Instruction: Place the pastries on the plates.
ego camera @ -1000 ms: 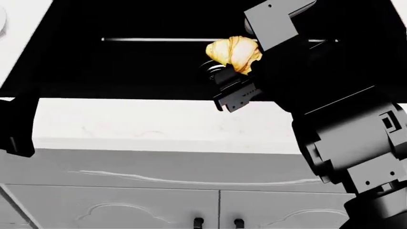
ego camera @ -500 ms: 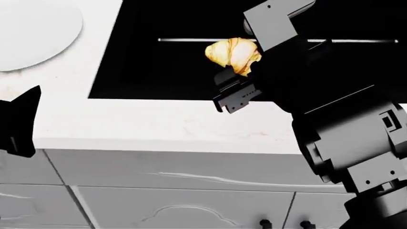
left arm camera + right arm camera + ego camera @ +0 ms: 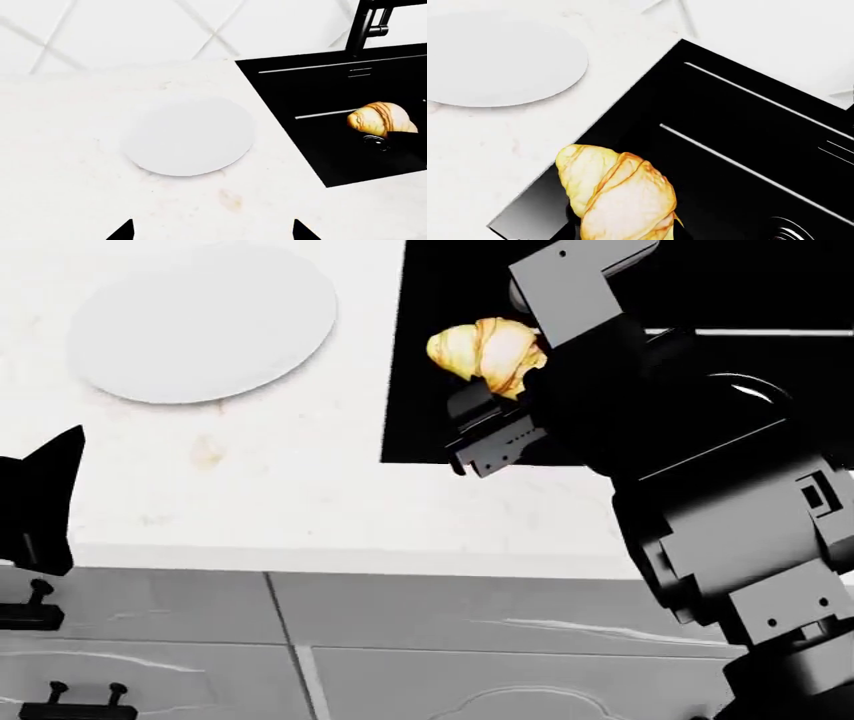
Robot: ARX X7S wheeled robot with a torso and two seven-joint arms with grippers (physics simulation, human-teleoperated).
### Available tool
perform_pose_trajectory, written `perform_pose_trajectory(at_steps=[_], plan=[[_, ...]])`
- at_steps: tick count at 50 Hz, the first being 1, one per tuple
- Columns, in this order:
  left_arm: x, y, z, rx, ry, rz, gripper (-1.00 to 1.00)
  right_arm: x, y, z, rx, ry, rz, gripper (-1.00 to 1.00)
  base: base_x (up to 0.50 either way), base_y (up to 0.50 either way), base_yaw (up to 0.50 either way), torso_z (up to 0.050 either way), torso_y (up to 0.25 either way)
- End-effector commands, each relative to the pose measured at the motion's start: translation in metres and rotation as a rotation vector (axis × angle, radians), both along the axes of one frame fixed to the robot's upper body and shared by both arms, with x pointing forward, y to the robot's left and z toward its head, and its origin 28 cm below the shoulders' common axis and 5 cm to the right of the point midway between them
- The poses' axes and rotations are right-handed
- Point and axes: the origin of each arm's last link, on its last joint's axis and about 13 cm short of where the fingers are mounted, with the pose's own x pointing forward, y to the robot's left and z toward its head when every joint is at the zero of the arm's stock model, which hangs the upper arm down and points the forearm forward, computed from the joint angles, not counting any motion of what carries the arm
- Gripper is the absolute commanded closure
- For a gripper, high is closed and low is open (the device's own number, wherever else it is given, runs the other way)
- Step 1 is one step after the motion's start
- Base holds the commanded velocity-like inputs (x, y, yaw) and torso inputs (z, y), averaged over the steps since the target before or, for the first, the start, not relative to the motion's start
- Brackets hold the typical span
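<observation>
At the far left of the head view only a dark wedge of the left gripper (image 3: 40, 505) is seen, cut off by the frame edge; in the left wrist view just two black fingertips (image 3: 124, 231) are shown at the frame's border, set well apart with bare counter between them, so the claw is read as spread wide and holding nothing. Beyond that claw, on the pale marbled countertop (image 3: 267, 500), the plain white plate (image 3: 203, 322) is laid flat and bare; its far rim is clipped by the head view, though it is seen whole from the left wrist (image 3: 189, 135). A faint tan stain on the counter is seen between the left claw and the plate. Further right, the black sink (image 3: 427, 390) is sunk into the counter, and a dark faucet (image 3: 367, 25) is partly seen at its back, its top cut off. The golden striped croissant (image 3: 487, 353) is held up in the right gripper (image 3: 491, 425), over the sink's near left corner and well apart from the plate. The fingers of that claw are mostly hidden beneath the pastry in the right wrist view (image 3: 617, 195), so the grip is judged from the croissant being carried clear of any surface. The right arm's bulk fills the right of the head view and much of the sink is hidden behind it.
</observation>
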Motion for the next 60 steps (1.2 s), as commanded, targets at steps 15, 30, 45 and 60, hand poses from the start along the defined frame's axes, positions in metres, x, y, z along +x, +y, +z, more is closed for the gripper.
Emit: perform_pose_trajectory(at_steps=[15, 30, 45, 60], plan=[[0.0026, 0.0008, -0.0024, -0.022, -0.014, -0.006, -1.00, 0.0012, 0.0036, 0.0051, -0.013, -0.019, 0.049, 1.00, 0.48, 0.29, 0.00, 0.000, 0.000], [0.0020, 0.0009, -0.0029, -0.026, -0.015, -0.005, -1.00, 0.0013, 0.0036, 0.0052, -0.013, -0.010, 0.064, 1.00, 0.16, 0.50, 0.00, 0.000, 0.001], [0.0022, 0.0004, -0.0027, -0.026, -0.014, -0.008, -1.00, 0.0017, 0.0032, 0.0059, -0.050, 0.029, 0.129, 1.00, 0.08, 0.28, 0.00, 0.000, 0.000], [0.0032, 0.0001, -0.0057, -0.040, -0.013, -0.010, -1.00, 0.0010, 0.0029, 0.0068, -0.082, 0.102, 0.130, 1.00, 0.00, 0.00, 0.00, 0.000, 0.000]])
